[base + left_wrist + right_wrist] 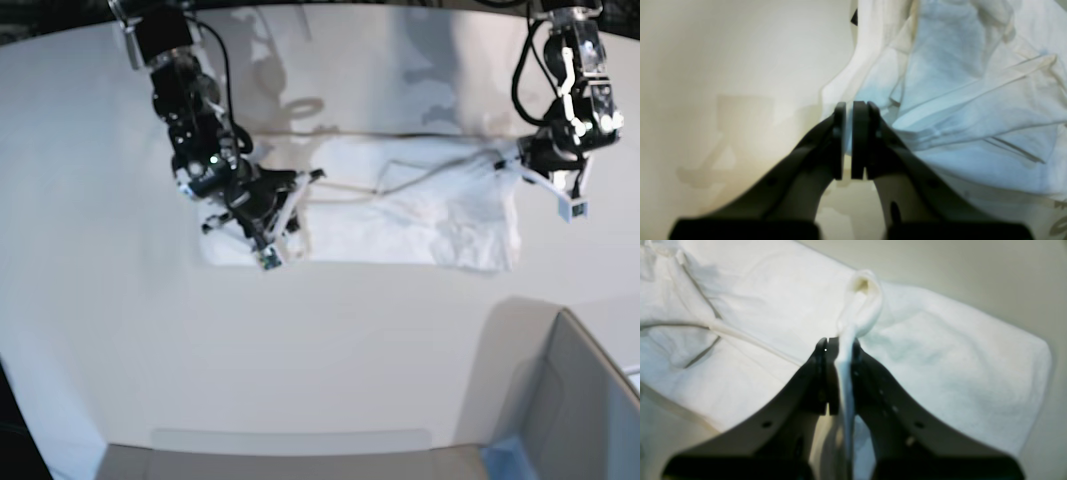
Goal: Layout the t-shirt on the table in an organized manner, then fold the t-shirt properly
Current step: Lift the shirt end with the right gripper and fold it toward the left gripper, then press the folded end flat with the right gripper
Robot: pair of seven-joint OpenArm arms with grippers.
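Note:
The white t-shirt (420, 215) lies crumpled and partly spread across the far half of the table (300, 350). My right gripper (305, 180) is at the shirt's left end in the base view. In the right wrist view this gripper (840, 373) is shut on a raised fold of the t-shirt (940, 356). My left gripper (508, 160) is at the shirt's upper right corner. Up close, the left gripper (847, 143) is shut with a thin edge of the t-shirt (973, 116) between its pads. No print shows on the cloth.
A grey box with a blue edge (570, 400) stands at the front right corner. Bare tabletop (723, 66) lies beside the shirt, and more table (973, 266) shows beyond it. Both arms' shadows fall on the far surface.

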